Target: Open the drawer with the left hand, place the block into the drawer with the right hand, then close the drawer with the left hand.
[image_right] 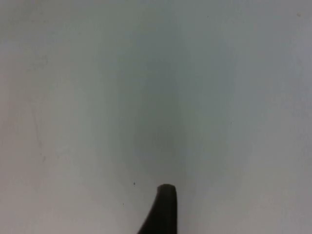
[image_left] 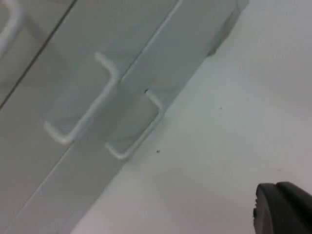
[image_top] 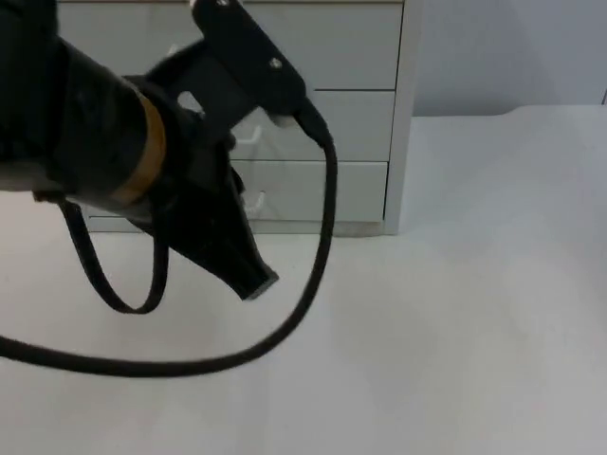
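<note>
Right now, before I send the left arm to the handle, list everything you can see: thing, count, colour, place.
drawer cabinet: one, pale grey, at the back of the table, left of centre in the top view; the drawer fronts in sight all sit flush, shut.
drawer handles: three seen in the left wrist view, white wire loops on the drawer fronts, untouched.
table top: one, white, under and in front of the cabinet.
partition wall: one, grey, behind the table to the cabinet's right.
left gripper: one, black, hanging above the table just in front of the cabinet's lowest drawer, holding nothing.
right gripper: one black fingertip over bare table; this arm waits.
</note>
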